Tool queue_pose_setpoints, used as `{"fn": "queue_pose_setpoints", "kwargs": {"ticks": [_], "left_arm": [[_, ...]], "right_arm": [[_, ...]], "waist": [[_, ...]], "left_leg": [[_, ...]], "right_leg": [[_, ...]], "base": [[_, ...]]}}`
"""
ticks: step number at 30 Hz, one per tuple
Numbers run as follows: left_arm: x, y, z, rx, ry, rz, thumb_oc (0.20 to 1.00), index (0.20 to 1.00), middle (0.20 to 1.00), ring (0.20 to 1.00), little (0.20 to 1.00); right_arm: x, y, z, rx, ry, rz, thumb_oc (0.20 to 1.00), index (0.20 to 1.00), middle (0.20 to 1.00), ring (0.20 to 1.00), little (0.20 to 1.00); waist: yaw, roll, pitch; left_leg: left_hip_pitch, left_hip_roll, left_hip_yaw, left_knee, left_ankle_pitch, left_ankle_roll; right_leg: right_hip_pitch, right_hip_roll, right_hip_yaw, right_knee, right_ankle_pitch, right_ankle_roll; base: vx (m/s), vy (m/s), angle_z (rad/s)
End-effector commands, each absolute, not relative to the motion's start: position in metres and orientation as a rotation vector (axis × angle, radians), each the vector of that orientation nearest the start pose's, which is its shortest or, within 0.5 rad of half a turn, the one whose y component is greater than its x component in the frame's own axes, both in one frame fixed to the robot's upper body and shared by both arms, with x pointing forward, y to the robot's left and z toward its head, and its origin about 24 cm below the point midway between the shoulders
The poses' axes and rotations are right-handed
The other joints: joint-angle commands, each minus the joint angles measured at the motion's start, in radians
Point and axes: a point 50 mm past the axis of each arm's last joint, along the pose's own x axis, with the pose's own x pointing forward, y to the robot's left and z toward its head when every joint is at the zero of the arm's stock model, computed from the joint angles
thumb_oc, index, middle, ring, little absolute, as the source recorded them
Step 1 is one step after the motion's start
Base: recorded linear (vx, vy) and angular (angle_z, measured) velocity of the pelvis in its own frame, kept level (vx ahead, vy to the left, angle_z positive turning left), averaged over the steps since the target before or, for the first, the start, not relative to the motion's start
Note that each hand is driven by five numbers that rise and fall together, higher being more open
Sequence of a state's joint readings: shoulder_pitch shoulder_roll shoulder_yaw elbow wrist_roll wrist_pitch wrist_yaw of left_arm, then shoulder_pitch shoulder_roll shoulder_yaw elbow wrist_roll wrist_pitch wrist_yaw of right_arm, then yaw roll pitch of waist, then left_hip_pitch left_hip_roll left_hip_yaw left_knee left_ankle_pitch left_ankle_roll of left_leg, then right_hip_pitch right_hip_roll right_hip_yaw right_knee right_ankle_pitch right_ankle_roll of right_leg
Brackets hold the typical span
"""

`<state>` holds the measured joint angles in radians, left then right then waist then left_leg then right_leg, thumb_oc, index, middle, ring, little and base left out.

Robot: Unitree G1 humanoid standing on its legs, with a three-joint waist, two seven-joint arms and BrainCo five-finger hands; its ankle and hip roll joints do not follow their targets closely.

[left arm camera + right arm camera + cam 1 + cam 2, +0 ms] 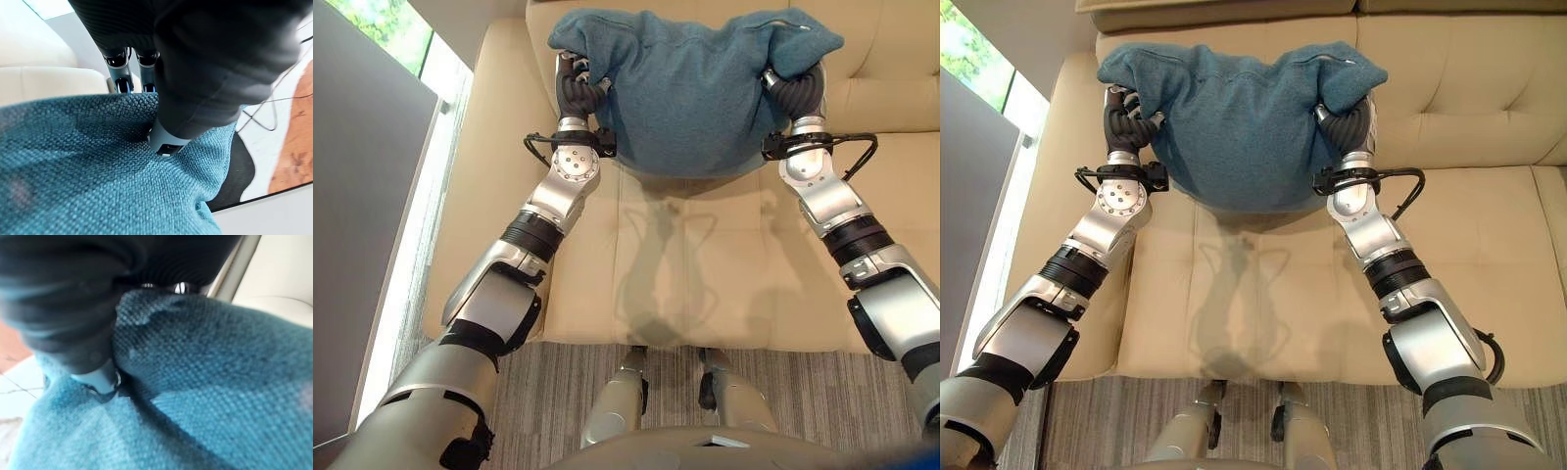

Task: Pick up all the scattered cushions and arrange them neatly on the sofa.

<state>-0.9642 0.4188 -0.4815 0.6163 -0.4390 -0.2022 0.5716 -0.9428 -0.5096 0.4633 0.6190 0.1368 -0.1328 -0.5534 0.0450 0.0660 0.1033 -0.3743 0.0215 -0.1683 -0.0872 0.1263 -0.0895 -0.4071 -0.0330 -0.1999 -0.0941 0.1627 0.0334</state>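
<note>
A teal woven cushion (690, 93) hangs in front of the beige sofa's backrest (1469, 88), above the seat (705, 264), held between both hands. My left hand (578, 88) grips its upper left corner and my right hand (795, 90) its upper right corner. In the left wrist view the thumb (166, 139) presses into the cloth (88, 161) with the fingers (120, 73) behind the edge. In the right wrist view the thumb (98, 377) pinches the fabric (210, 372) the same way. The cushion sags in the middle between the two grips.
The sofa's left armrest (484, 166) runs beside my left arm. A dark panel (362, 196) and a window stand further left. Grey striped carpet (558, 392) lies in front of the sofa. The seat extends to the right (1518, 264).
</note>
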Motion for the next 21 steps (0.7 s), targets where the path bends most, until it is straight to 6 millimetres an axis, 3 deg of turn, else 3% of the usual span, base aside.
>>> {"fn": "queue_pose_setpoints", "kwargs": {"ticks": [1, 9, 16, 17, 18, 19, 21], "left_arm": [[0.376, 0.089, 0.262, 0.131, -0.713, 0.026, 0.200, 0.200, 0.200, 0.200, 0.200], [0.367, 0.083, 0.224, 0.076, -0.630, -0.005, 0.200, 0.200, 0.200, 0.200, 0.200], [0.386, 0.090, 0.211, 0.150, -0.520, 0.052, 0.200, 0.200, 0.200, 0.200, 0.200], [0.390, 0.094, 0.215, 0.179, -0.517, 0.068, 0.953, 0.953, 0.953, 0.953, 0.953], [0.393, 0.096, 0.219, 0.201, -0.519, 0.079, 1.000, 1.000, 1.000, 1.000, 1.000], [0.397, 0.100, 0.226, 0.237, -0.526, 0.103, 1.000, 1.000, 1.000, 1.000, 1.000], [0.402, 0.114, 0.244, 0.315, -0.563, 0.157, 1.000, 1.000, 1.000, 1.000, 1.000]], "right_arm": [[0.376, -0.106, 0.262, -0.378, -0.752, -0.088, 0.200, 0.200, 0.200, 0.200, 0.200], [0.373, -0.108, 0.229, -0.369, -0.672, -0.080, 0.200, 0.200, 0.200, 0.200, 0.200], [0.384, -0.118, 0.236, -0.405, -0.656, -0.149, 0.200, 0.200, 0.200, 0.200, 0.200], [0.386, -0.120, 0.239, -0.427, -0.657, -0.173, 0.200, 0.200, 0.200, 0.200, 0.200], [0.388, -0.124, 0.241, -0.458, -0.658, -0.196, 0.555, 0.555, 0.555, 0.555, 0.555], [0.392, -0.129, 0.248, -0.500, -0.666, -0.238, 1.000, 1.000, 1.000, 1.000, 1.000], [0.397, -0.144, 0.260, -0.601, -0.674, -0.329, 1.000, 1.000, 1.000, 1.000, 1.000]], "waist": [[-0.001, -0.048, -0.020], [0.008, -0.050, 0.018], [0.001, -0.064, 0.042], [-0.002, -0.064, 0.044], [-0.005, -0.063, 0.045], [-0.007, -0.061, 0.044], [-0.009, -0.059, 0.044]], "left_leg": [[-0.005, -0.046, 0.076, 0.000, -0.022, -0.013], [-0.003, -0.051, 0.076, 0.000, -0.024, -0.015], [-0.068, -0.045, 0.078, 0.000, -0.008, -0.024], [-0.079, -0.044, 0.079, 0.000, -0.005, -0.024], [-0.084, -0.044, 0.080, 0.000, -0.004, -0.025], [-0.091, -0.043, 0.083, 0.000, -0.002, -0.025], [-0.098, -0.044, 0.087, 0.000, 0.000, -0.026]], "right_leg": [[0.050, -0.029, 0.018, 0.007, -0.084, 0.124], [0.052, -0.037, 0.016, 0.007, -0.085, 0.119], [-0.020, -0.036, 0.018, 0.007, -0.066, 0.125], [-0.032, -0.037, 0.019, 0.007, -0.063, 0.128], [-0.039, -0.037, 0.021, 0.007, -0.061, 0.129], [-0.047, -0.036, 0.024, 0.007, -0.058, 0.131], [-0.057, -0.036, 0.027, 0.007, -0.055, 0.135]], "base": [[0.00, 0.041, -0.04], [-0.01, 0.012, 0.00], [-0.02, -0.006, 0.05], [0.00, 0.000, 0.00], [0.00, 0.000, 0.00], [0.00, 0.000, 0.00], [0.00, 0.000, 0.00]]}}
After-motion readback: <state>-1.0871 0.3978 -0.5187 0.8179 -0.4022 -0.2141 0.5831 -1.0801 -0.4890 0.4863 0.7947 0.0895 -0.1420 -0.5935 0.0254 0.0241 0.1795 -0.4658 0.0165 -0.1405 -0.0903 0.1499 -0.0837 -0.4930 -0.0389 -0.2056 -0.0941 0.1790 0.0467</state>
